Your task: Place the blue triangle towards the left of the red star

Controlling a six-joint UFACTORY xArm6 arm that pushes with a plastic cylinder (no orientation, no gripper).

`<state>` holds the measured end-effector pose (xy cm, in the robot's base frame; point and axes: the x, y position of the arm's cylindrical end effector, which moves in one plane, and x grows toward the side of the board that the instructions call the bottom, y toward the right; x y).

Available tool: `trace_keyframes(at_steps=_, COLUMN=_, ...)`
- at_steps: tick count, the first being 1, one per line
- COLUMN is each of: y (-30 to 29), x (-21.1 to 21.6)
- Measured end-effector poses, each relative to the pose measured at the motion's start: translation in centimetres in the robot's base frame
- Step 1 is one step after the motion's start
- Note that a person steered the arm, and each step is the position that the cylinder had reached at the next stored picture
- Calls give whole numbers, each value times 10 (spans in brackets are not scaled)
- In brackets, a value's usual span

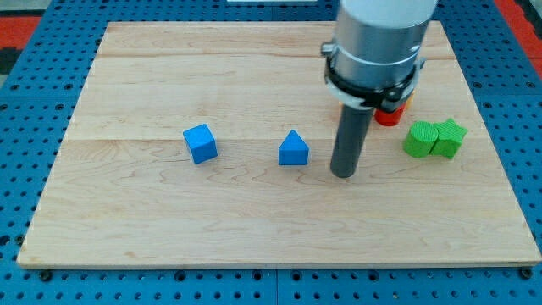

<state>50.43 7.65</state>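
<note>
Tool tip [343, 174] just right of blue triangle [293, 149]

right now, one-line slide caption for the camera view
My tip sits just right of the blue triangle; blue cube further left.

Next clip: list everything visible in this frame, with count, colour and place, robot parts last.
blue cube: one, blue, left of the board's middle.
blue triangle: one, blue, near the middle, just to the view's left of my tip and apart from it.
green blocks: two, green, side by side and touching at the view's right; shapes unclear.
red block: one, red, behind the arm at upper right, mostly hidden; shape cannot be told. Some yellow or orange shows just above it, unclear.
board: one, light wood, fills most of the view.
pegboard: one, blue, perforated, under and around the board.
arm: one, grey housing, at the view's top.
my tip: one, dark rod end, on the board to the view's right of the blue triangle.
</note>
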Motion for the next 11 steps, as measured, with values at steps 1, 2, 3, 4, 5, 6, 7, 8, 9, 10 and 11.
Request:
trace_keyframes(at_steps=1, y=-34, x=12)
trace_keyframes(at_steps=2, y=-50, x=2)
trace_keyframes(at_steps=3, y=-60, x=-39)
trace_keyframes(at_steps=4, y=-60, x=-39)
trace_keyframes(at_steps=5, y=-60, x=-39)
trace_keyframes(at_steps=6, y=-60, x=-39)
trace_keyframes(at_steps=7, y=-60, x=-39)
trace_keyframes(at_steps=8, y=-60, x=-39)
trace_keyframes(at_steps=9, y=-60, x=-39)
trace_keyframes(at_steps=10, y=-60, x=-39)
trace_keyframes(at_steps=11, y=-82, x=-78)
